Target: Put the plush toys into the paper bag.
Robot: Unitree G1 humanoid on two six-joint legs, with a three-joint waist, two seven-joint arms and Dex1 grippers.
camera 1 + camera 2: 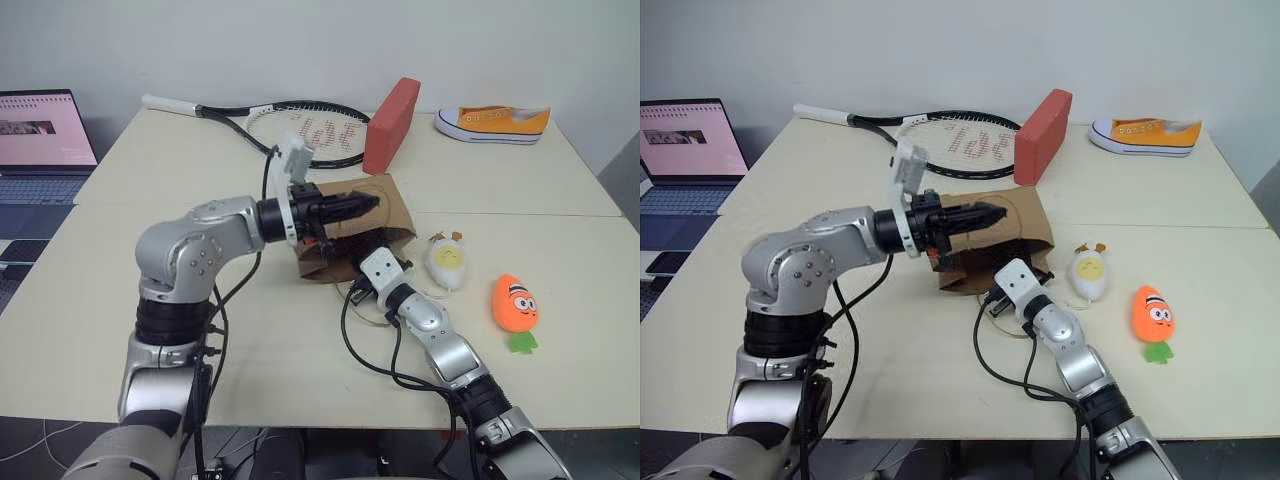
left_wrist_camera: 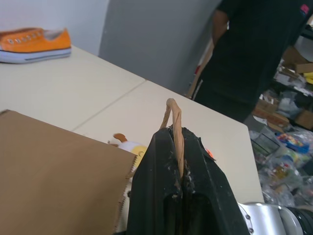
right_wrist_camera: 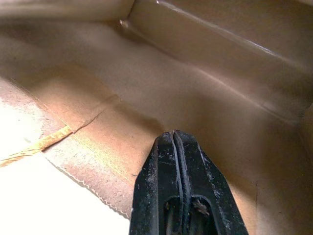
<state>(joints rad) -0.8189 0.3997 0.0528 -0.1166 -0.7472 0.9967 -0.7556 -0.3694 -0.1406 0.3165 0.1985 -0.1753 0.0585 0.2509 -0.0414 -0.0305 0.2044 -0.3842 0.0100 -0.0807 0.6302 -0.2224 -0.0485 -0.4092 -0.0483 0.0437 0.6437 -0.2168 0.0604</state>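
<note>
Pinching a tan loop handle [image 2: 173, 122], the left gripper [image 1: 368, 205] holds the paper bag [image 1: 385, 210] at mid-table; the right gripper [image 3: 174, 139], pressed together, pokes inside. Egg toy [image 1: 447, 260] and carrot toy [image 1: 514, 303] lie beside it; racket [image 1: 300, 125], red block [image 1: 390, 125] and sneaker [image 1: 493, 122] behind.

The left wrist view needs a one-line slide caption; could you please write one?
Left end effector shut on the paper bag handle, egg plush toy just beyond.

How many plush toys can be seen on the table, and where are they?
2. The white egg toy lies just right of the paper bag. The orange carrot toy lies further right, nearer the table edge. Neither is in the bag yet; its far interior is partly hidden.
</note>
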